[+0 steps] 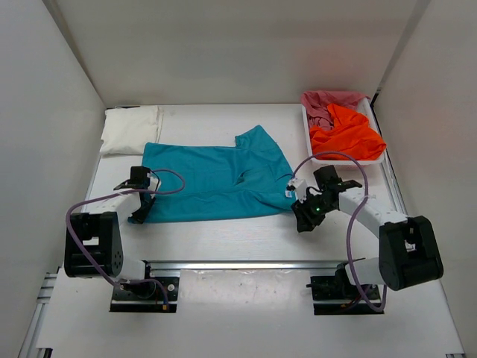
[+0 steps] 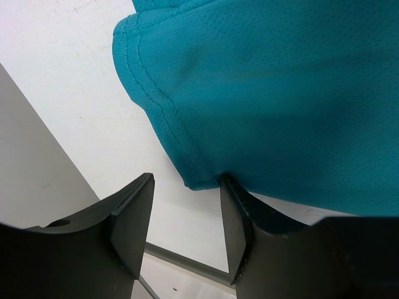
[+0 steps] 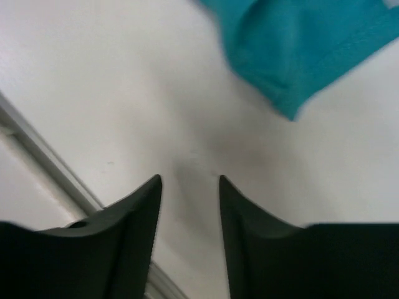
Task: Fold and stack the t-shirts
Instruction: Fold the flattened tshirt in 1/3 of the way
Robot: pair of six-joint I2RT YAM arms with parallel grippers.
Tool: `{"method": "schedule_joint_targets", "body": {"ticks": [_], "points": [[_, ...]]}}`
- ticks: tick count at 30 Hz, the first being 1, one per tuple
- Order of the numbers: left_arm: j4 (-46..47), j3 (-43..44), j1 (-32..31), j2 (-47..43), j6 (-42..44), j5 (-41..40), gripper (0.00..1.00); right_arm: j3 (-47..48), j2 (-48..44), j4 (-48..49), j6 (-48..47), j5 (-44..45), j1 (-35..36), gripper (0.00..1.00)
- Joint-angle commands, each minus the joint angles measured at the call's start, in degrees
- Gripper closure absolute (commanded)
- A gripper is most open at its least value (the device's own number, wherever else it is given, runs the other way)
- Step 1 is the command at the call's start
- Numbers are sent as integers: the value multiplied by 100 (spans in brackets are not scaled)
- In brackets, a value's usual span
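1. Teal-blue t-shirt lies spread out flat on the middle of the bench, its long side running from the left edge toward the right edge. One short sleeve sticks up toward the far edge.
2. White t-shirt sits as a folded pad in the far left corner, just beyond the teal-blue t-shirt's far left corner.
3. Bright orange t-shirt is bunched up in the white basket at the far right corner.
4. Pinkish-red t-shirt is crumpled in the same basket, on the far side of the orange one and partly under it.
5. Left claw is at the near left corner of the teal-blue t-shirt, low over the bench. Its jaws stand apart at a middling width with bare bench showing between them. The hemmed corner of the cloth reaches into the gap at the fingertips, and the cloth lies beneath one finger's tip. No cloth is pinched.
6. Right claw is near the shirt's near right corner, toward the near edge. Its jaws are parted and hold nothing, with only bench surface in the gap. The hemmed corner of the teal cloth lies ahead of the fingertips, apart from them.
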Motion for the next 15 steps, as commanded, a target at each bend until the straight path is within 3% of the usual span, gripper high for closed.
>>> {"method": "schedule_joint_targets", "body": {"ticks": [1,3,8,15], "points": [[10,-100,19,-226,-4,12,42,308,-379,495,533,750,5,50],[18,-100,2,-200,-21,21,42,264,-528,977,561,1373,242,42],[-26,-82,11,-234,-92,48,42,158,-459,1664,499,1894,910,44],[10,-73,19,-243,-83,21,41,369,253,2218,386,2272,947,47]]}}
